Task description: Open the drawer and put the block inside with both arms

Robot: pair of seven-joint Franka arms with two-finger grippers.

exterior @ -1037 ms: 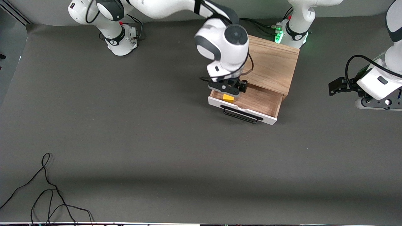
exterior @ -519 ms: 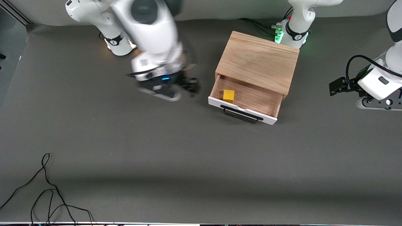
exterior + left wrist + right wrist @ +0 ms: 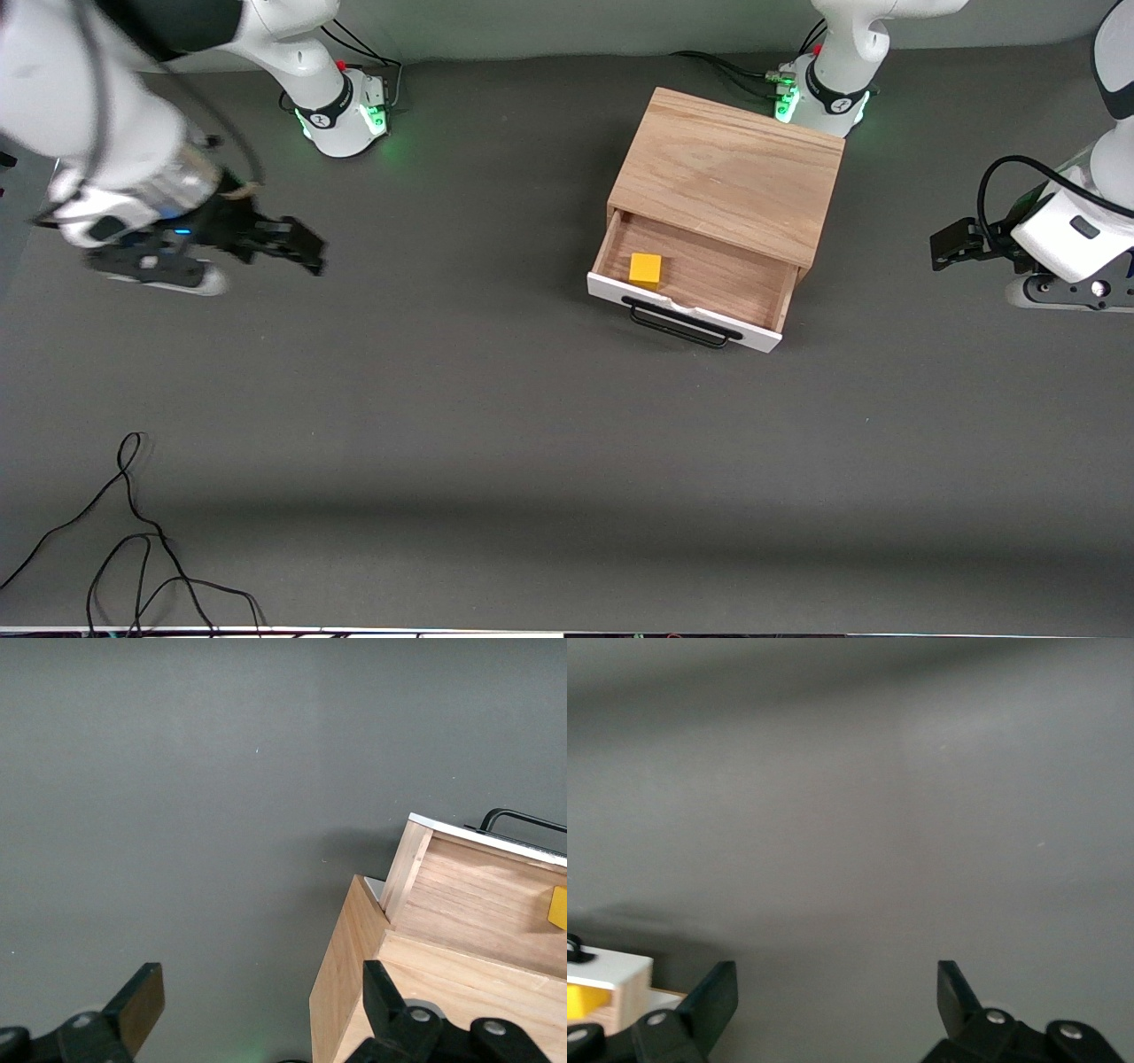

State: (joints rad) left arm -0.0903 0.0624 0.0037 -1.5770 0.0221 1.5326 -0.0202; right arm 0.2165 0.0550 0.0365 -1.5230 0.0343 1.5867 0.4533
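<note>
Front view, centre-right: small yellow cube block [image 3: 646,269] lies inside the open oak drawer [image 3: 709,282]. It looks light, rigid, best pinched across flat sides. Right gripper [image 3: 297,245] and left gripper [image 3: 944,245] both empty, fingers apart.

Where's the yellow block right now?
In the front view the yellow block rests on the floor of the open drawer, just inside its white front panel, toward the right arm's end; neither claw touches it.
</note>
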